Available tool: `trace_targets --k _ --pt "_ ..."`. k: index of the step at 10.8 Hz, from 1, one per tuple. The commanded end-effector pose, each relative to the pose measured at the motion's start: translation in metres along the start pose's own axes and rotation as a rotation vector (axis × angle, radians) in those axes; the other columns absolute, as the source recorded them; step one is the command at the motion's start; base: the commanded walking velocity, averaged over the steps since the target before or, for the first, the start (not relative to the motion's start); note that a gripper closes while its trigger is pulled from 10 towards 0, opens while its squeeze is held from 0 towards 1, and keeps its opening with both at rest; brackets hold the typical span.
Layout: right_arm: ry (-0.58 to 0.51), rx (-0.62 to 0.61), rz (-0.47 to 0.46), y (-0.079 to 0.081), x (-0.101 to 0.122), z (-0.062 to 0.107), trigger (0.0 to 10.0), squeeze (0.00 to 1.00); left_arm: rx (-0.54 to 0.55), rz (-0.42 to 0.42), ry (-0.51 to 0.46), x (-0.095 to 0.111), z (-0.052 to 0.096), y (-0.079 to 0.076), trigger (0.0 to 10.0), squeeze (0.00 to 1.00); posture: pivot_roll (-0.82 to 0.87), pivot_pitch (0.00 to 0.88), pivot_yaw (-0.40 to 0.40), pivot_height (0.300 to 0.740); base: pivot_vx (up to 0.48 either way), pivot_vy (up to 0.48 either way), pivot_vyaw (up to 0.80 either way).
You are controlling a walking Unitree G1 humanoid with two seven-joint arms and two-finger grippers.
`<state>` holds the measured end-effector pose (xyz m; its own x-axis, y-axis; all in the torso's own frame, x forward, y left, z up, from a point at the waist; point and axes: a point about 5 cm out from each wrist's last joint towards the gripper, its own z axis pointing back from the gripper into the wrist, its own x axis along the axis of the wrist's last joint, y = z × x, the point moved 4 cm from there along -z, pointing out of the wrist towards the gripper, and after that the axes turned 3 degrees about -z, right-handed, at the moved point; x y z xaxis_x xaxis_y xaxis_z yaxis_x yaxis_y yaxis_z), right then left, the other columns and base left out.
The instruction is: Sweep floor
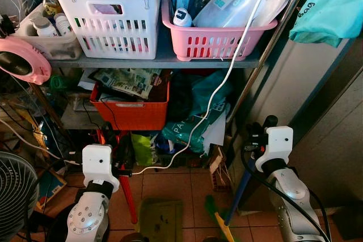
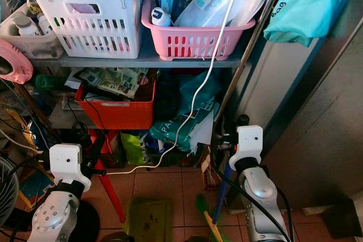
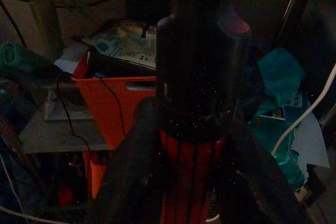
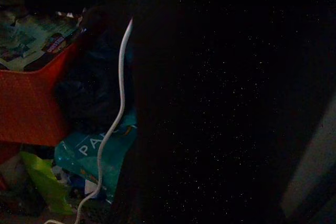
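Ribbed red handle [image 3: 191, 177] in left gripper [image 3: 190, 171], seemingly.

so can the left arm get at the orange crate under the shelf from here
Probably not right now: the left gripper is shut on the red handle of the dustpan. The orange crate sits just beyond, with dark cables hanging across its front.

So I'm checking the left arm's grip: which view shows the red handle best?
The left wrist view: the red handle stands close up between the left gripper's black fingers, which close on it, though the picture is dark. Both eye views show the handle as a thin red pole slanting to the floor below that gripper.
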<state>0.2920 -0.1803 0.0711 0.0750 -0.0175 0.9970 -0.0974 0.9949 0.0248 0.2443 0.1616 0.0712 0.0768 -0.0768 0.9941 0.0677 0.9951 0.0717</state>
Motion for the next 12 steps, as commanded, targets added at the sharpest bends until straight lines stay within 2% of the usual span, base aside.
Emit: trace_targets --k 1,4,12 --pt "-0.030 0.083 -0.020 0.0386 0.0346 -0.0215 10.0 0.00 0.073 0.056 -0.065 0.0446 -0.0081 0.0041 10.0 0.00 0.07 0.021 -0.050 0.740 0.000 0.000 0.00" --pt "-0.051 0.085 0.020 0.0397 0.0389 -0.0232 10.0 0.00 0.081 0.057 -0.068 0.0445 -0.0115 0.0052 10.0 0.00 0.06 0.019 -0.046 0.740 0.000 0.000 0.00" --pt "-0.012 0.085 0.003 0.0412 0.0346 -0.0269 10.0 0.00 0.084 0.056 -0.081 0.0482 -0.0144 0.0064 10.0 0.00 0.07 0.015 -0.046 0.740 0.000 0.000 0.00"
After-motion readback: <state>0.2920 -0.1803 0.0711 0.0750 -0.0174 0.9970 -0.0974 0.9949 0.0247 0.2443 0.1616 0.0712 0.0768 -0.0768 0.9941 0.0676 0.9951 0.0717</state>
